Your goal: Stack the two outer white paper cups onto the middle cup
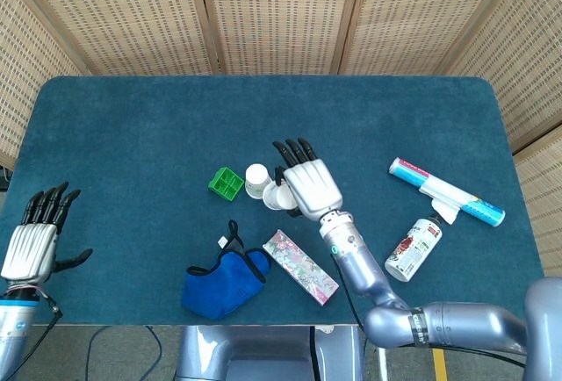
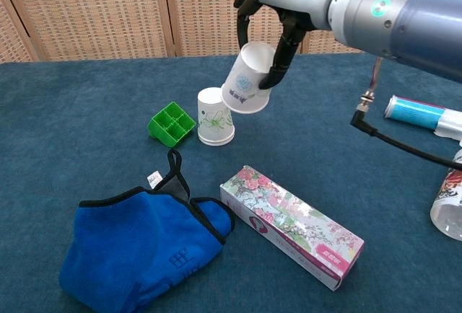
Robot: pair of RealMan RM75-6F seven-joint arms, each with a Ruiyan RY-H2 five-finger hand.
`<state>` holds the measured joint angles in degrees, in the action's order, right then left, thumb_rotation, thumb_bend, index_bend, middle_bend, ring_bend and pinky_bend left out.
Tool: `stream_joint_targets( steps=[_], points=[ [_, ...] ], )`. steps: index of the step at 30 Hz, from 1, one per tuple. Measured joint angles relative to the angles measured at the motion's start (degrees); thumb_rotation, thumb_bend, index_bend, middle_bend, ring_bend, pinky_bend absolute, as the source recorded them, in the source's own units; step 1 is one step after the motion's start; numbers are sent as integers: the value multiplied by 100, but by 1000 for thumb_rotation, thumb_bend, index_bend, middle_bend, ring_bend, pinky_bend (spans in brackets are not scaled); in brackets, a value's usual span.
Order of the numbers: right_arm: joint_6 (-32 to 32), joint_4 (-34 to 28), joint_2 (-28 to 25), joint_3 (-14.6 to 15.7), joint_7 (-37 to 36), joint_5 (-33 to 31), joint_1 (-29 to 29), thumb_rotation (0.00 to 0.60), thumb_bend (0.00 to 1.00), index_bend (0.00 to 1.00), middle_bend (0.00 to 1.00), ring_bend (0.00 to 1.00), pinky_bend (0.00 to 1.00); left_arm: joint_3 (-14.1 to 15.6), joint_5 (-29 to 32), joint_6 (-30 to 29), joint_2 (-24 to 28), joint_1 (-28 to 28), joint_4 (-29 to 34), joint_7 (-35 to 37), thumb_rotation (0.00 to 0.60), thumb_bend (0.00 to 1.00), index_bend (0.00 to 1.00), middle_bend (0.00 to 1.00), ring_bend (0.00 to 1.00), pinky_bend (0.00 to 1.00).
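Nearest us lie the blue cloth (image 2: 141, 244) and the floral box (image 2: 292, 224), both flat on the table and well clear of the work. Just beyond, we carry a white paper cup (image 2: 246, 79) mouth-down in our right hand (image 2: 278, 11), fingers curled around its wall. It hangs tilted, up and to the right of the middle cup (image 2: 215, 116), which stands upside down beside the green tray (image 2: 172, 123). We judge the tilt comes from the side-on grip, and the cup needs levelling before it can slip over the other.

Our left hand (image 1: 35, 236) waits at the table's near left edge, fingers spread and holding nothing. To the right lie a spray can (image 1: 413, 248) and a tube (image 1: 446, 191).

The table (image 1: 132, 126) is covered in dark teal felt, backed by woven cane screens (image 1: 272, 12).
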<state>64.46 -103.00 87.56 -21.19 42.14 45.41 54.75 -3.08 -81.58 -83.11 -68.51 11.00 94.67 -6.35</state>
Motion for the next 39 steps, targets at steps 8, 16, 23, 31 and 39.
stream_joint_targets(
  steps=[8,16,23,31,39],
  points=[
    [-95,604,404,-166,113,-300,526,600,208,570,156,0,81,-71,104,151,11,16,-115,156,600,183,95,0,0,0],
    [-384,1312,694,-204,80,-618,864,600,208,572,156,0,83,-126,161,201,25,15,-172,214,600,183,95,0,0,0],
    [-641,1888,897,-218,-73,-768,1093,600,208,574,156,0,87,-162,220,219,11,1,-221,220,600,183,95,0,0,0],
    [-893,2499,1137,-211,-292,-801,1331,600,209,576,157,0,90,-175,245,287,-27,13,-270,199,600,182,97,0,0,0],
    [-1010,2869,1298,-201,-429,-777,1470,600,209,576,156,0,90,-183,278,348,-53,22,-322,198,600,183,100,0,0,0]
  ],
)
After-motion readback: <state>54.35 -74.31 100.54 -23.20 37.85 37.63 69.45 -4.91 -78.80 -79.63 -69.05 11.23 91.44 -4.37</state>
